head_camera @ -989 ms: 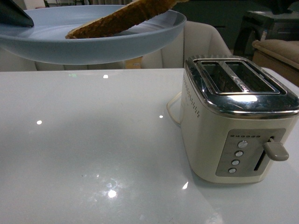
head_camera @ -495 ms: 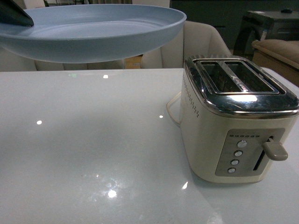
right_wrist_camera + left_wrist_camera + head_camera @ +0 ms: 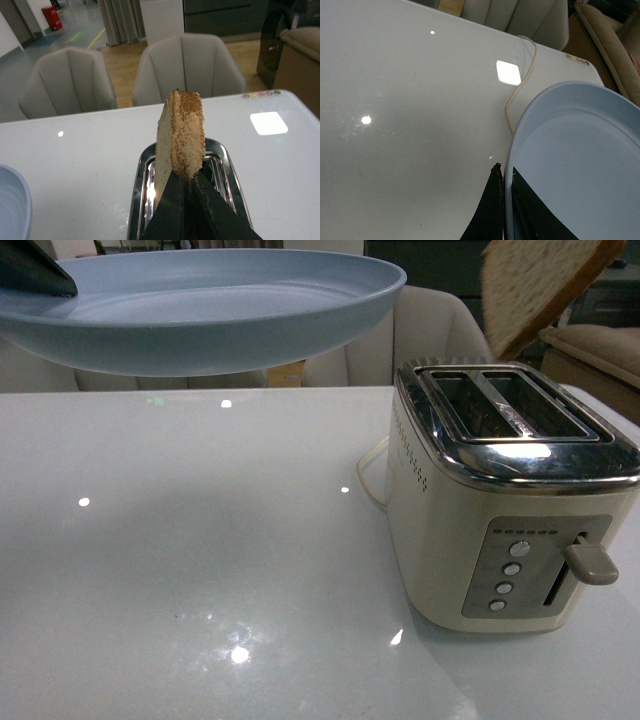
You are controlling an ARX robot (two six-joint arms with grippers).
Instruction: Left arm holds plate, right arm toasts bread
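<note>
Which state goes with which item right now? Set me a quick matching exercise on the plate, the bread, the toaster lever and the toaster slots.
Items:
1. plate
2. bread
3. toaster lever
4. toaster slots

States:
A. both empty
B. held off the table at its rim by the left gripper, nothing on it
C. up, not pressed down
D. pinched in the right gripper, in the air

Pairs: 1-B, 2-D, 3-C, 4-A

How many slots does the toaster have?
2, side by side in the toaster top: the left slot and the right slot. Both look empty; the bread hangs above.
</note>
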